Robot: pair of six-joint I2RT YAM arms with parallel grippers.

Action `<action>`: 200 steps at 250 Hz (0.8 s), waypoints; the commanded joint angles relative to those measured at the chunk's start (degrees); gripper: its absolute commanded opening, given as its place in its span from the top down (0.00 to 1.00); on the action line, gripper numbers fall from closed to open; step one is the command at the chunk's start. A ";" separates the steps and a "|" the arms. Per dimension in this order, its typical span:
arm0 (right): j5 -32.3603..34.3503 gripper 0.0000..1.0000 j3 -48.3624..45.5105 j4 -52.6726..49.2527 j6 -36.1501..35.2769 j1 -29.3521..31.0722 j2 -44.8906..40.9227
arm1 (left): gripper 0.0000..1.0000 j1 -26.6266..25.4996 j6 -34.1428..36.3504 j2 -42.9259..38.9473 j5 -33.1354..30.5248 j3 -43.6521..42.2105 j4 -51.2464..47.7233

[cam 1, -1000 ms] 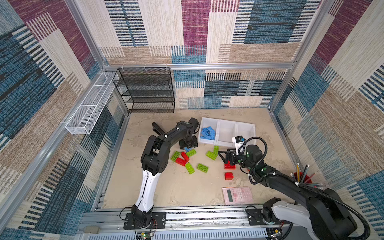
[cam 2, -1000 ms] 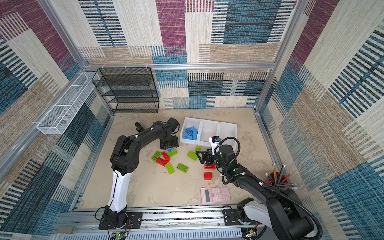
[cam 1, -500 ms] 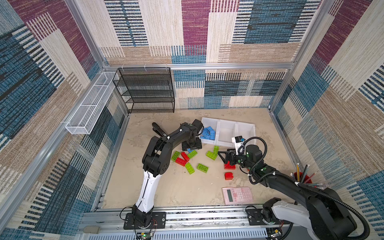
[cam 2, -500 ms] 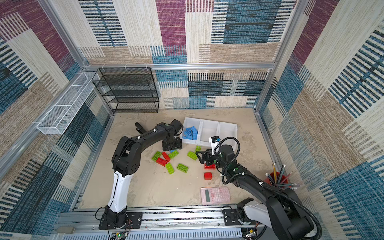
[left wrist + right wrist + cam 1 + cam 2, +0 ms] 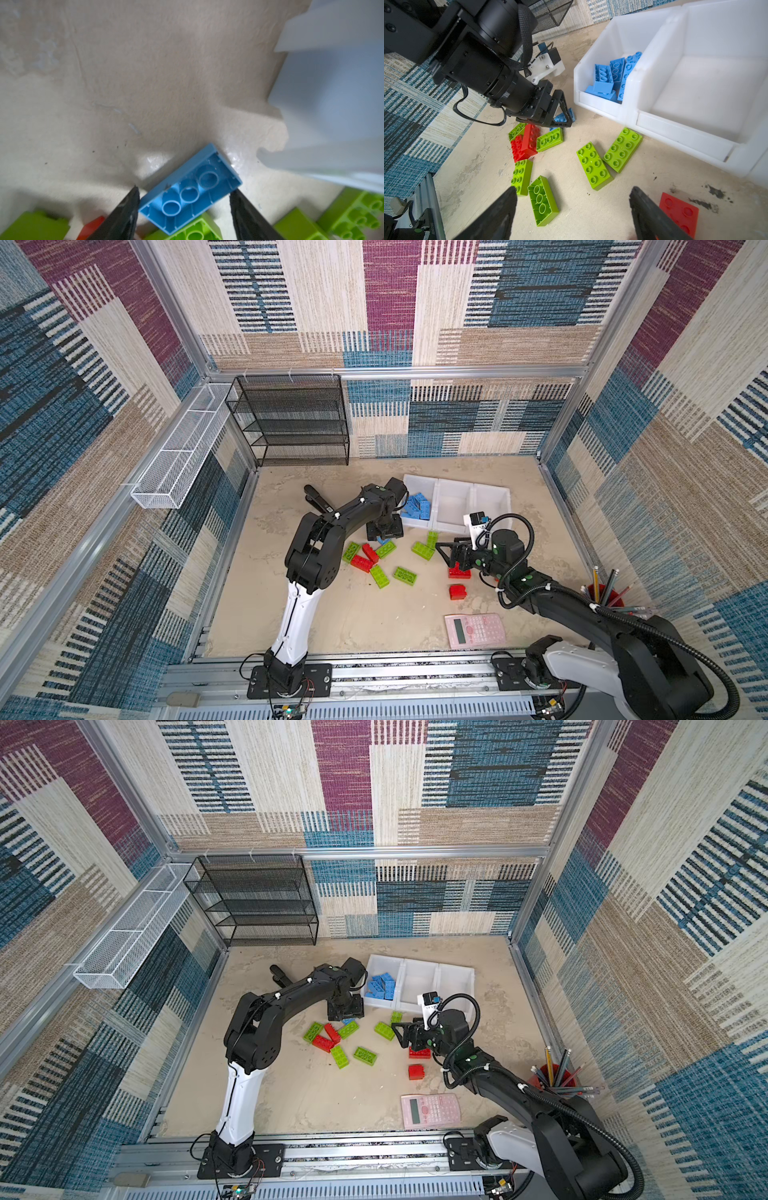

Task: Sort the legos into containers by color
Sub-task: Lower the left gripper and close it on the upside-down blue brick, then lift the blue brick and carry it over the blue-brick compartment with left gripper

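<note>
Beside the left gripper [image 5: 384, 532], which points down at the beige tabletop [image 5: 332, 626], a light blue studded plastic brick [image 5: 190, 188] lies hollow side up, one end propped on a lime green brick [image 5: 195, 232]. In the left wrist view its two black fingers [image 5: 126, 212] stand apart on either side of the blue brick, close against its edges, and I cannot tell whether they pinch it or only flank it. On the near side of that gripper sits a jumble of lime green and red bricks [image 5: 365, 558]. Just to its right is the row of three small white open-top plastic bins: the bin nearest the left gripper [image 5: 415, 523] holds a heap of blue bricks [image 5: 417, 506], with the middle bin [image 5: 453, 502] and the far bin [image 5: 492, 499] beyond it. Between the two grippers lie two lime green rectangular bricks [image 5: 593, 164], touching at a corner, just ahead of the right gripper [image 5: 446, 556]. Its fingers [image 5: 500, 214] are spread wide and grip nothing. Right under that gripper lies a red brick [image 5: 459, 573], and a second red brick [image 5: 457, 592] sits just on the near side of it. Further to the near side of the right gripper lies a pink calculator [image 5: 475, 630], and well off to its right stands a red cup of pencils [image 5: 604, 597].
</note>
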 commanded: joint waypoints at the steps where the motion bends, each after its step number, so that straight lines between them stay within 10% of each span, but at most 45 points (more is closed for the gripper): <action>1: -0.61 0.14 0.17 2.12 0.08 0.03 0.23 | 0.31 0.06 0.58 -0.54 -1.22 0.62 -1.25; 90: -0.51 0.14 0.23 2.07 0.10 0.05 0.44 | 0.21 0.06 2.78 0.93 -3.69 1.89 -1.91; 200: -0.46 0.14 0.37 1.90 0.03 0.05 0.89 | 0.46 0.06 4.86 2.32 -6.21 3.15 -1.50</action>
